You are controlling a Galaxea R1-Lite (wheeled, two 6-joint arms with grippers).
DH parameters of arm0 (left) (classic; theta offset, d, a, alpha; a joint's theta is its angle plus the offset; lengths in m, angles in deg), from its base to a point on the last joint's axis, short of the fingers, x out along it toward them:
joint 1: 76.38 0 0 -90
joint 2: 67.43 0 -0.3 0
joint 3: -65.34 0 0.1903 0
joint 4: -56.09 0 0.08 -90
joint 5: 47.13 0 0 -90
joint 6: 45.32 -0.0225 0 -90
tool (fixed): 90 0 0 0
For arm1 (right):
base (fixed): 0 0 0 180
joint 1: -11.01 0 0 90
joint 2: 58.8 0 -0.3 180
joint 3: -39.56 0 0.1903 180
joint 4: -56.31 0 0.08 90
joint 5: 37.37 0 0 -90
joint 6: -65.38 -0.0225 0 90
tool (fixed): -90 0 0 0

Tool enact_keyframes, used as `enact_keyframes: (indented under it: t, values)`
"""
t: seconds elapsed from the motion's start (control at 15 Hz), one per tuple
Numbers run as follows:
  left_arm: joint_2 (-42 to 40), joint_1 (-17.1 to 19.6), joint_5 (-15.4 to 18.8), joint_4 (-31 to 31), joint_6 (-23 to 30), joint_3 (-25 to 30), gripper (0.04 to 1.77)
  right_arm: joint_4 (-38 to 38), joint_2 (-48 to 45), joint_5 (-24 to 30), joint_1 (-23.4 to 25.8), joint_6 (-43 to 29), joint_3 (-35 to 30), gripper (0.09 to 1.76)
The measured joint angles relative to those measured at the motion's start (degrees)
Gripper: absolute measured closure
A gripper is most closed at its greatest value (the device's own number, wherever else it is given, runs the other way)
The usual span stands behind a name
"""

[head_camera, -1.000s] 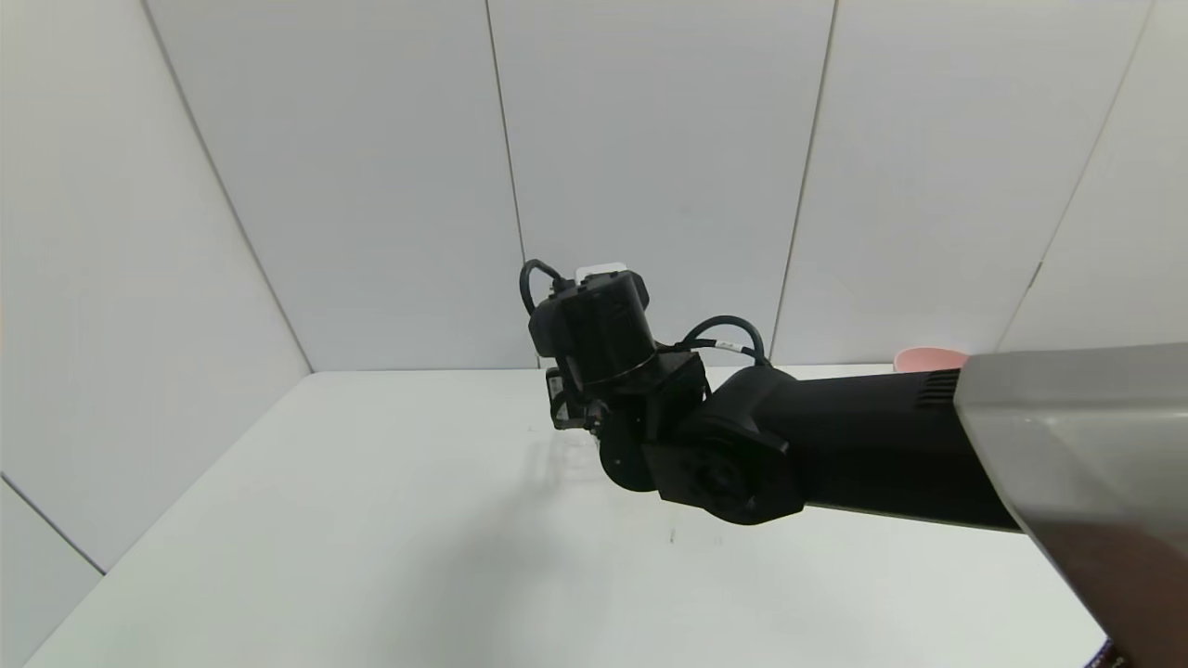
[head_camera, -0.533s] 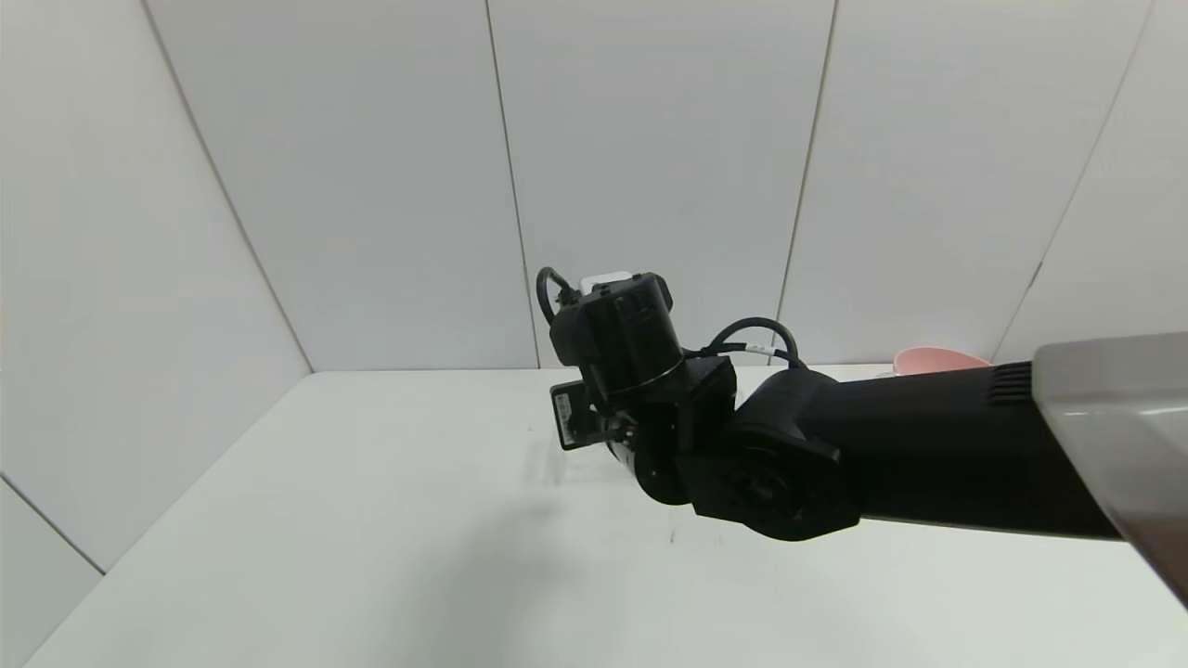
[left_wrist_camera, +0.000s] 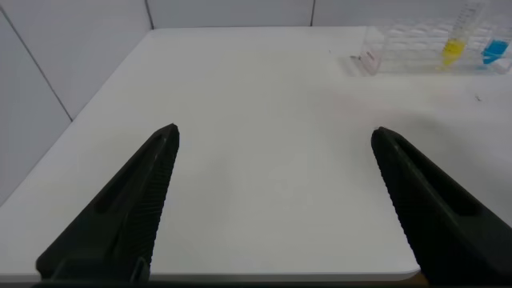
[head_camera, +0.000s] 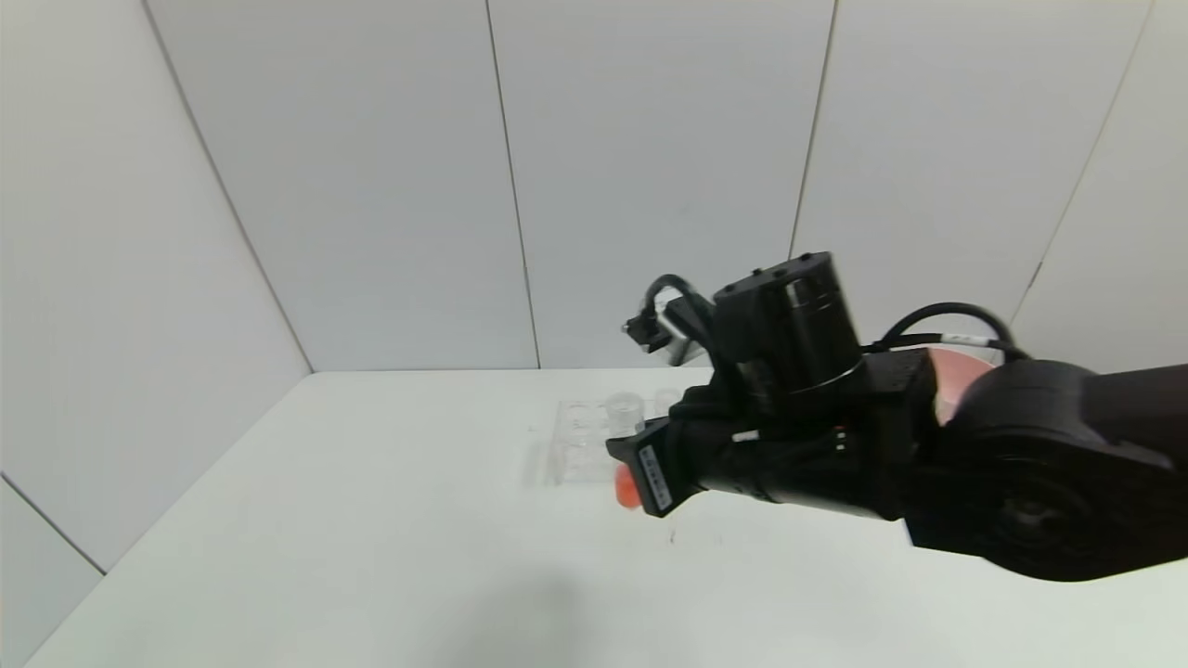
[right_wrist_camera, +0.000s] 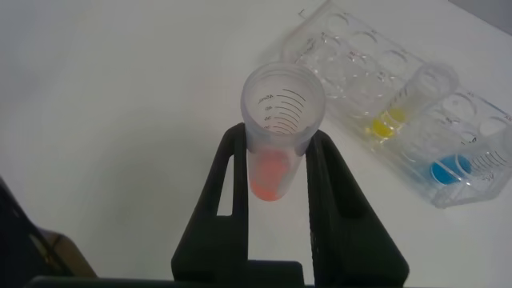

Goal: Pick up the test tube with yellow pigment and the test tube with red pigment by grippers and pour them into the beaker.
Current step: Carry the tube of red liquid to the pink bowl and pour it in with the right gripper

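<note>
My right gripper (right_wrist_camera: 277, 142) is shut on the test tube with red pigment (right_wrist_camera: 274, 152), which stands upright between its fingers above the table. In the head view the tube's orange-red bottom (head_camera: 627, 486) shows just below the right wrist, near the front of a clear rack (head_camera: 577, 447). The test tube with yellow pigment (right_wrist_camera: 390, 123) stands in that rack, beside a tube of blue liquid (right_wrist_camera: 448, 170). My left gripper (left_wrist_camera: 274, 138) hangs open over bare table, far from the rack (left_wrist_camera: 416, 50). The beaker is out of view.
A pink bowl (head_camera: 958, 382) sits at the back right, mostly behind my right arm (head_camera: 928, 455). The white table (head_camera: 371, 520) is walled by white panels at the back and left. The right arm covers much of the table's right half.
My right arm has swung to the right and turned its wrist. The rack, hidden before, now shows, and the red tube's bottom has come into sight under the wrist.
</note>
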Motion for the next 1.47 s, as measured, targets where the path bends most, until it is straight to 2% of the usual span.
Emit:
enact_keyframes:
  t: [0.2,0.4,0.6,0.73,1.0,1.2,1.47]
  values:
    - [0.0,0.0,0.0,0.0,0.02,0.0,0.09,0.79,-7.83,12.63,9.56,7.92,-7.51,1.36]
    - [0.0,0.0,0.0,0.0,0.02,0.0,0.09,2.68,-12.84,22.17,19.9,16.25,-11.86,1.36]
    - [0.0,0.0,0.0,0.0,0.0,0.0,0.09,5.84,-15.15,31.77,30.73,23.89,-13.37,1.36]
    - [0.0,0.0,0.0,0.0,0.02,0.0,0.09,8.96,-15.62,36.33,37.68,27.7,-13.13,1.36]
    - [0.0,0.0,0.0,0.0,0.02,0.0,0.09,18.03,-12.89,38.3,49.04,37.05,-7.03,1.36]
    - [0.0,0.0,0.0,0.0,0.02,0.0,0.09,23.99,-8.46,38.41,55.71,46.17,-1.02,1.36]
    - [0.0,0.0,0.0,0.0,0.02,0.0,0.09,35.44,-1.65,38.39,60.98,54.03,9.51,1.36]
